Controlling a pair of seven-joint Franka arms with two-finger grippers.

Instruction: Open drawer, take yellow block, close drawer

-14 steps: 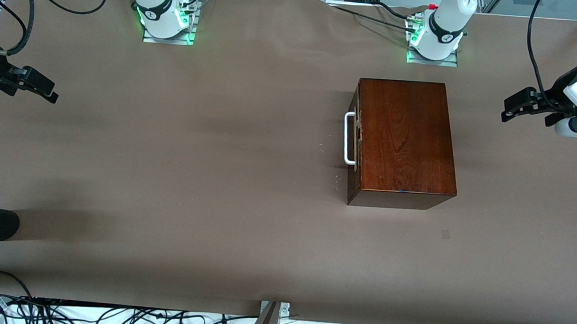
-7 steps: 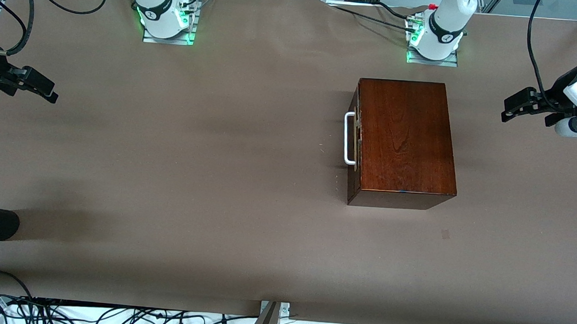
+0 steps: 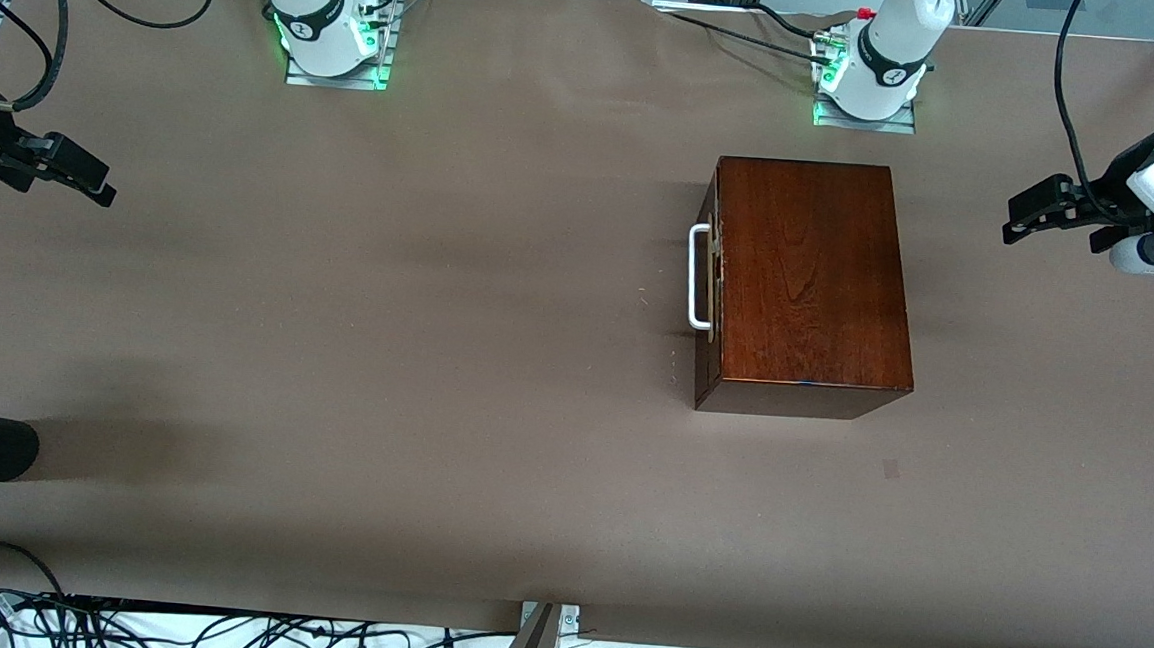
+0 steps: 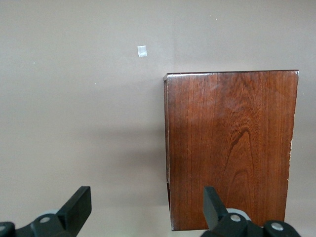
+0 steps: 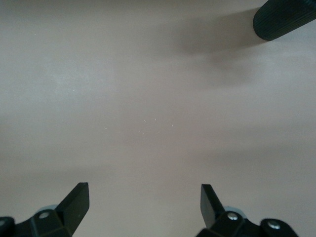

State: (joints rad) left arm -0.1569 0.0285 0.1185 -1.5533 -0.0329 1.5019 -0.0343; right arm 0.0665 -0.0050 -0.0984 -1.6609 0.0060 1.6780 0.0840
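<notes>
Here, the opening step has not yet begun.
Drawer: the dark reddish-brown front panel of the drawer point(image 3: 707, 292) sits flush and shut in the glossy dark mahogany box point(image 3: 811, 273), its white U-shaped bar handle point(image 3: 697, 276) facing the right arm's end of the table.
Yellow block: not visible in any view; judged to be inside the closed drawer.
Box position: on the brown table covering point(image 3: 385, 352), toward the left arm's end and just nearer the front camera than the left arm's base.
Left gripper: the black two-finger left gripper point(image 3: 1019, 223) hangs with fingers spread and empty over the table edge at its own end, well apart from the box; its wrist view looks down on the box lid.
Right gripper: the black two-finger right gripper point(image 3: 94, 189) hangs with fingers spread and empty over its own table end, well apart from the handle.
Doing it well: the handle is best met with the fingers straddling the bar, then drawn straight out along the drawer's slide; a skewed pull would likely drag the whole box.
</notes>
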